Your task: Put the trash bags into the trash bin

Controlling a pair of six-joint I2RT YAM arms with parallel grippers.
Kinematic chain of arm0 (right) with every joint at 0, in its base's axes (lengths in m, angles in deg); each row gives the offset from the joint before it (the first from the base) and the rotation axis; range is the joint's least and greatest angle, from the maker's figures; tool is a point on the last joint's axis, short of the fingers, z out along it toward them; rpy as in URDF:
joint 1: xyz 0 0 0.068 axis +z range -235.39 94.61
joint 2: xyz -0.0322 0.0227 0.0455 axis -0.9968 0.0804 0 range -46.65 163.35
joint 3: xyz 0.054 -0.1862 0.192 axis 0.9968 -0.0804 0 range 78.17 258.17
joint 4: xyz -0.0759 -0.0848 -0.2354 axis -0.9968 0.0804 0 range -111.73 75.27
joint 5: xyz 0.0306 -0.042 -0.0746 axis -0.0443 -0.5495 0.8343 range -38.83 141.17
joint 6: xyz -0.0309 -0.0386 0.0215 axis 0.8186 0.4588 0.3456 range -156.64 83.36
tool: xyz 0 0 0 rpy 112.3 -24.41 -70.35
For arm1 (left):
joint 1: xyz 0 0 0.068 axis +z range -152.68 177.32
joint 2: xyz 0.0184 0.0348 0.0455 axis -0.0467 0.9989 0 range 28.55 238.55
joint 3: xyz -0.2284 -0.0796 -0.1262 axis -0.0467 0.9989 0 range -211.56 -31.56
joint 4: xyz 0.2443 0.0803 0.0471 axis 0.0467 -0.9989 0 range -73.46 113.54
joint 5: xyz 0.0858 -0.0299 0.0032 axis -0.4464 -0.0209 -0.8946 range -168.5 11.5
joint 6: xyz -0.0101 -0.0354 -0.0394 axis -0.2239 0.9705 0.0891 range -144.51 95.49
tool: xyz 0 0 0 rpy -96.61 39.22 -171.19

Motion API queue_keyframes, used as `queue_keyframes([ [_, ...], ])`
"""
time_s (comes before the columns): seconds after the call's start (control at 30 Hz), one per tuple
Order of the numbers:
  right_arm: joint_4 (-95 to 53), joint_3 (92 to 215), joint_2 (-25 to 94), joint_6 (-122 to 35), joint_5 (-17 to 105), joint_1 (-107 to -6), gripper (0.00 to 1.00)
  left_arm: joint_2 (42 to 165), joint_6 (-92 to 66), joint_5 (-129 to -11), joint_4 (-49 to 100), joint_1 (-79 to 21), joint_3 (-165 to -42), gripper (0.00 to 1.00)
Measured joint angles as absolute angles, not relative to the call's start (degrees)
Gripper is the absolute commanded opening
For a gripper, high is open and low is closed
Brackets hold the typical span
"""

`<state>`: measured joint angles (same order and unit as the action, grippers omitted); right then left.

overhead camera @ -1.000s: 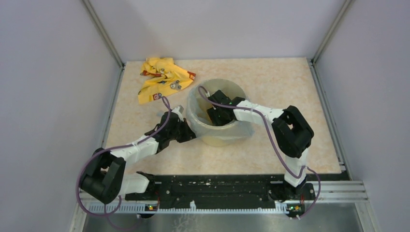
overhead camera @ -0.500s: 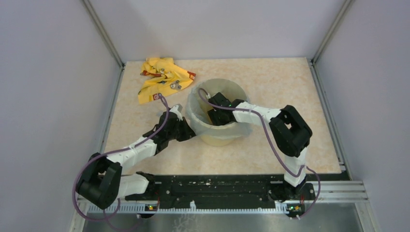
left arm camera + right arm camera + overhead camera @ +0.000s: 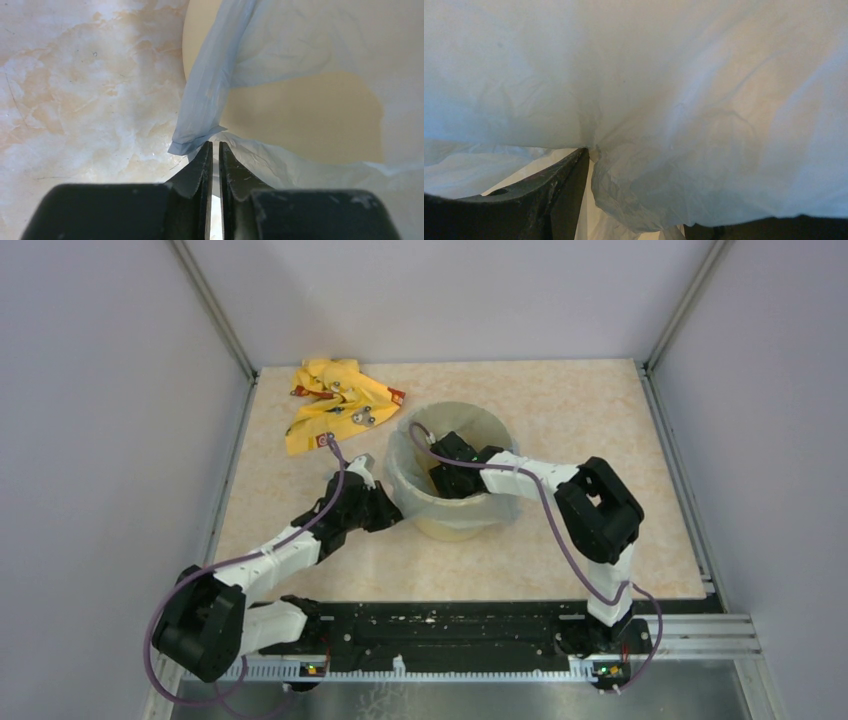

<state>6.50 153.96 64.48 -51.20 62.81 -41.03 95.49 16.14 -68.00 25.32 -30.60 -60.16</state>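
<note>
The pale yellow trash bin stands mid-table with the thin blue-grey trash bag draped over its rim and hanging inside. My left gripper is low against the bin's left outer wall. In the left wrist view the bag hangs over the yellow bin wall, and its folded edge lies right at my gripper, whose jaws stand a narrow slit apart. My right gripper reaches down inside the bin. Its fingers are wide apart in the right wrist view, with bag film bulging between them.
A crumpled yellow cloth with red and grey marks lies at the back left of the table. Grey walls with metal corner posts close in the table on three sides. The black arm rail runs along the near edge.
The left gripper's jaws have parted slightly, and the left gripper has risen a little beside the bin. The right arm has hardly moved.
</note>
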Motion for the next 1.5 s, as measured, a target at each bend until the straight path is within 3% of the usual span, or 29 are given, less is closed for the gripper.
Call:
queue_keyframes([
  [0.37, 9.78, 157.45, 66.38, -50.75, 64.19, -41.01, 0.63, 93.33, 15.81, -69.96, 23.05, -30.60, -60.64, 0.21],
  [0.83, 21.17, 161.78, 66.99, -50.35, 64.15, -41.82, 0.65, 93.31, 14.41, -70.62, 21.52, -30.60, -62.54, 0.23],
  [1.5, 25.39, 164.25, 61.94, -51.03, 63.86, -41.64, 0.66, 93.31, 14.28, -70.60, 20.36, -30.62, -63.72, 0.26],
])
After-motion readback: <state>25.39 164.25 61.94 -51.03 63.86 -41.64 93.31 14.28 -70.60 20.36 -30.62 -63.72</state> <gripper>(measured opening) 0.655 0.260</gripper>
